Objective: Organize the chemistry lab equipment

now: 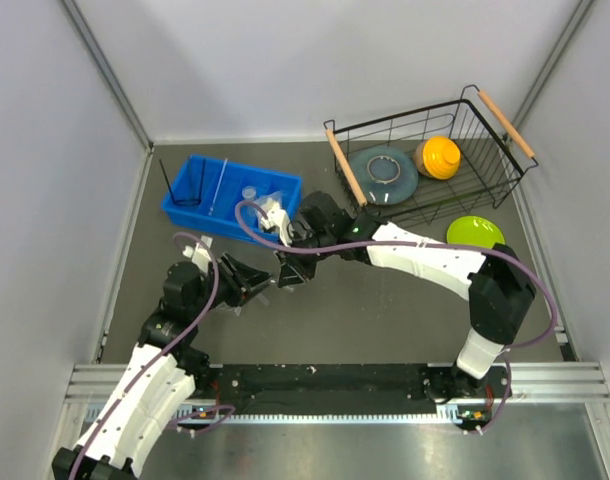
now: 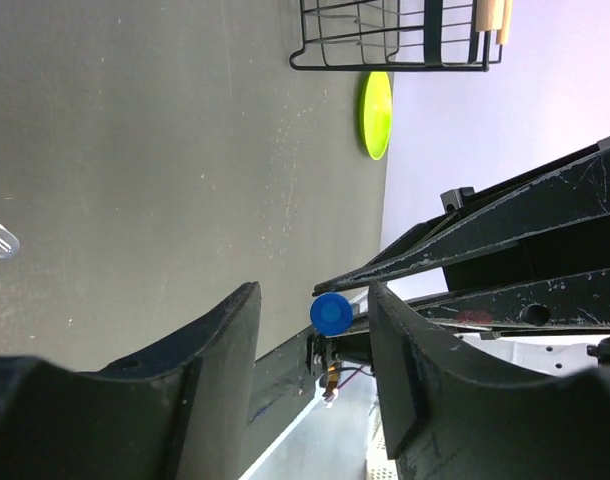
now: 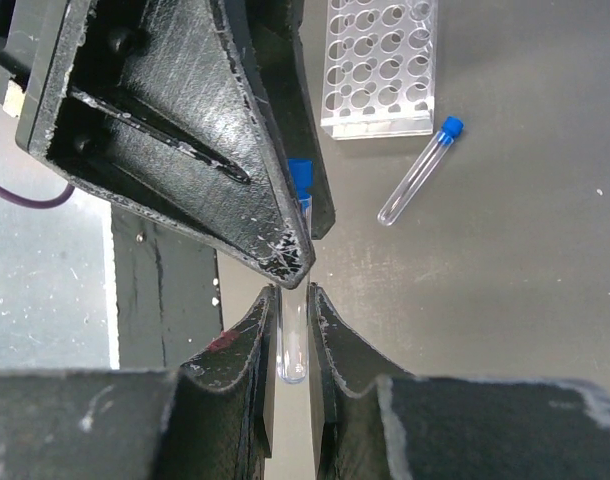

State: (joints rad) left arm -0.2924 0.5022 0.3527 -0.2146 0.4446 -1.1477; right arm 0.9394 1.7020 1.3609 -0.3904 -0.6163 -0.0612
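Seemingly a hand-over is being prepared: a test tube [image 3: 291, 352] is being pinched near its rounded end by the narrowed right gripper [image 3: 291, 296], while its blue cap [image 2: 332, 313] is being offered between the wide, untouching fingers of the left gripper [image 2: 313, 292]. Farther off, at one o'clock, a second tube [image 3: 417, 178] is being shown lying just beside the near edge of the tube rack [image 3: 380, 70]; bare table [image 3: 525, 300] at three o'clock is being offered for manoeuvring.

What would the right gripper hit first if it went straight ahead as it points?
The left gripper, just ahead at the capped end of the test tube the right gripper holds; exact gap unclear.
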